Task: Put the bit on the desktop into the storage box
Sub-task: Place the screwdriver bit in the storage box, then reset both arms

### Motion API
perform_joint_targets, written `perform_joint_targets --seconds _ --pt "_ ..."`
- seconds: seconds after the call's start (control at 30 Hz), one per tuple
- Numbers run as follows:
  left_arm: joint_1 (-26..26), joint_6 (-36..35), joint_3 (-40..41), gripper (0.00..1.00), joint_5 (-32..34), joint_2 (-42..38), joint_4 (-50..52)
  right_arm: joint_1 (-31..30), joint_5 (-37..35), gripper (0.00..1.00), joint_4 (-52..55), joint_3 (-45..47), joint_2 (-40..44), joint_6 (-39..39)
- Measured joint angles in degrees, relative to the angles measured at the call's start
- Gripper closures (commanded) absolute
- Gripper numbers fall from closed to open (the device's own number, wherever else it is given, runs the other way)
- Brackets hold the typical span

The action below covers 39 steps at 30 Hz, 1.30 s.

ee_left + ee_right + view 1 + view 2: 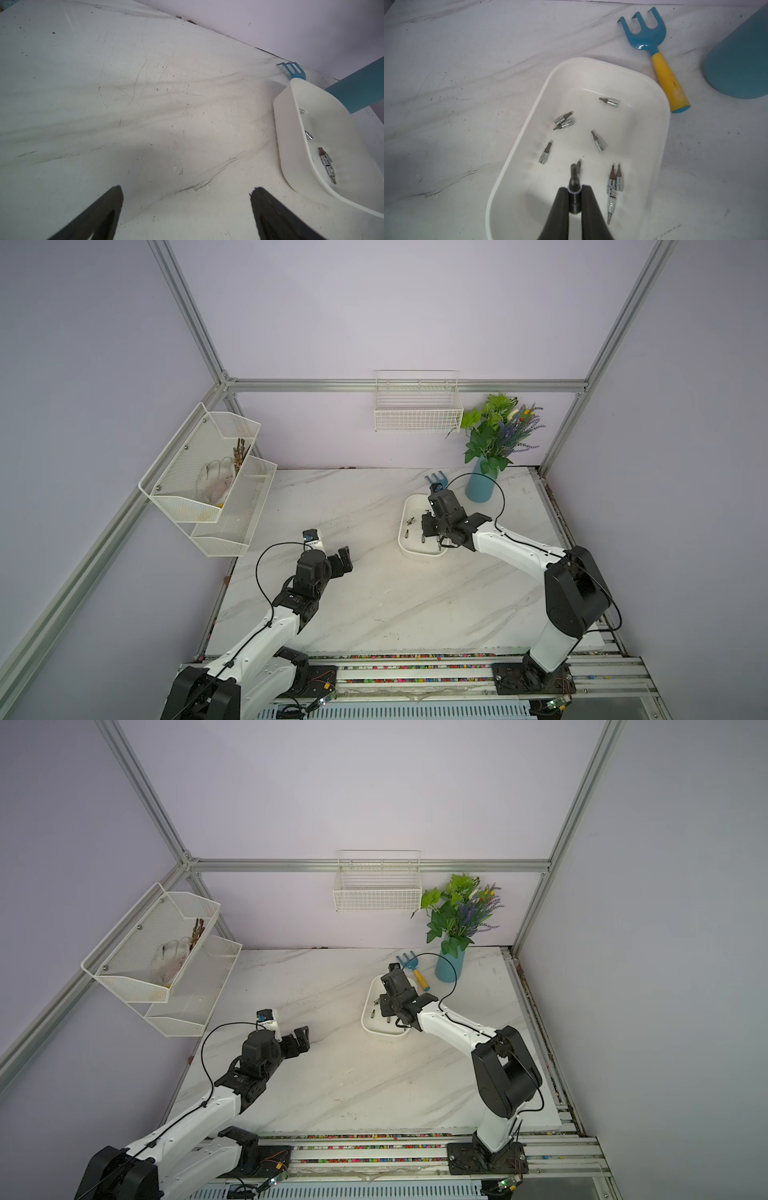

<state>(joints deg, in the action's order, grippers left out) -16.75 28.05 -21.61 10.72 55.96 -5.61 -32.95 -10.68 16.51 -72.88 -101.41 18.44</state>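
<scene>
Your bench [374, 614] is a flat white marble-look slab with faint grey veins, scuffed and speckled with grit in the wrist views. Lilac walls [374, 302] close it in at the back and both sides, braced by a bare aluminium frame [291, 385]. A white wire basket [417, 414] hangs on the back wall. A white mesh rack [208, 477] with 2 tiers hangs on the side wall by your left arm.

At the back of the bench, a smooth blue vase [481, 489] holds green leaves and purple sprigs [498, 431]. A small rake [662, 70], with a blue 3-pronged head and a yellow handle, lies flat just beside the box [663, 133], between it and the vase. The box is a smooth white tub with rounded corners and low walls, resting on the bench.

Your right pincer [574, 188] is closed tight on a dark, blurred bit [574, 178], held over the inside of the box. The bit does not touch the box floor. At least 8 loose bits [599, 143], short shiny metal pieces with dark tips, lie scattered on that floor, 2 pairs of them side by side. In both top views the right arm hides part of the box.

Your left pincer [187, 188] stands wide open and holds nothing, over bare bench, well apart from the box.
</scene>
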Motion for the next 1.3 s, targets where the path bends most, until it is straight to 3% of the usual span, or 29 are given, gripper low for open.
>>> perform_joint_targets --seconds 0.3,0.47,0.6,0.77,0.8,0.87,1.13,1.3 --pt "0.0 -0.1 0.0 0.00 -0.2 0.0 0.0 2.0 3.1 0.88 -2.4 -0.7 -6.4 1.7" --pt "0.0 -0.2 0.0 0.00 -0.4 -0.2 0.0 2.7 4.0 0.64 -3.3 -0.7 -6.3 2.1" --pt "0.0 -1.0 0.0 0.00 -1.7 -1.6 -0.1 3.0 4.4 0.55 -3.2 -0.4 -4.1 2.3" --pt "0.0 -3.7 0.7 0.00 -5.0 -4.8 -2.5 3.3 3.6 0.41 -3.7 4.1 7.1 2.1" --pt "0.0 -4.2 1.0 0.00 -5.5 -5.4 -2.8 3.3 3.1 0.33 -4.2 5.4 9.8 2.1" --pt "0.0 -5.4 1.3 0.00 -6.1 -6.2 -3.5 3.4 1.5 0.01 -6.1 9.2 16.6 1.7" --pt "0.0 -10.1 1.3 0.00 -3.9 -9.1 -6.5 3.6 -9.0 0.00 -23.1 33.0 38.6 -3.7" --pt "0.0 -13.7 1.4 0.00 0.6 -11.1 -9.9 3.6 -14.9 0.00 -35.9 50.0 47.6 -8.8"
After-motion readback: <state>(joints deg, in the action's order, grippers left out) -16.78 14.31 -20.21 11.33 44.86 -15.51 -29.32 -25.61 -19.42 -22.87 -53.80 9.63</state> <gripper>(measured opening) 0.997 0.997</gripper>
